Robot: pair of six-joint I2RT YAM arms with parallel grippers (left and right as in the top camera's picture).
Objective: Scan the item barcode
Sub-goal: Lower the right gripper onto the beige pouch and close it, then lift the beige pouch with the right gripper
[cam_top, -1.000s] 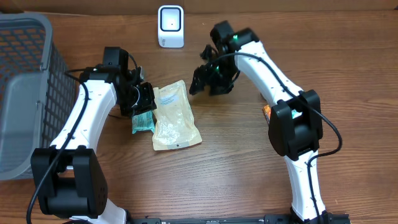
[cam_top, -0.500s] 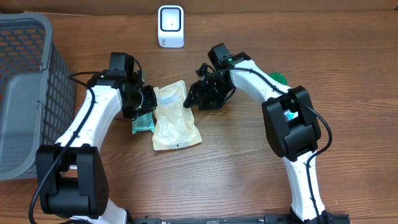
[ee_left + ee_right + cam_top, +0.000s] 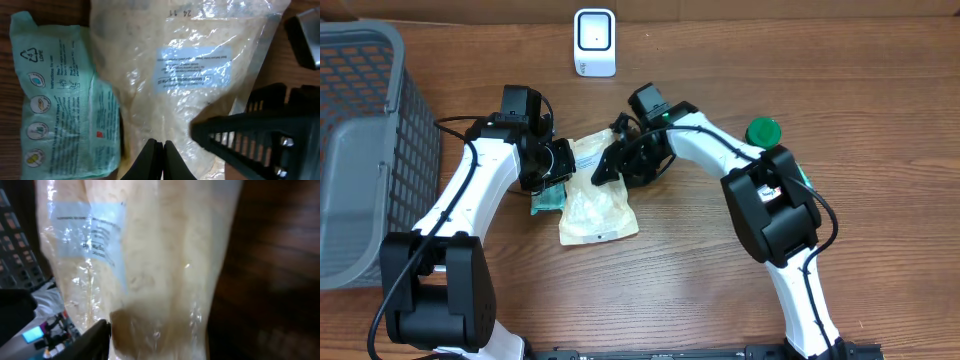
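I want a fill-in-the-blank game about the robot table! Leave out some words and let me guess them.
1. The basket is ____ in colour.
2. The small packet next to the clear pouch is ____ in colour.
3. The fingers of the left hand are ____, not open.
4. The scanner at the far edge of the table is ____ in colour.

Missing words: gray, green, shut, white.

Beige labelled pouch (image 3: 598, 205), lying flat
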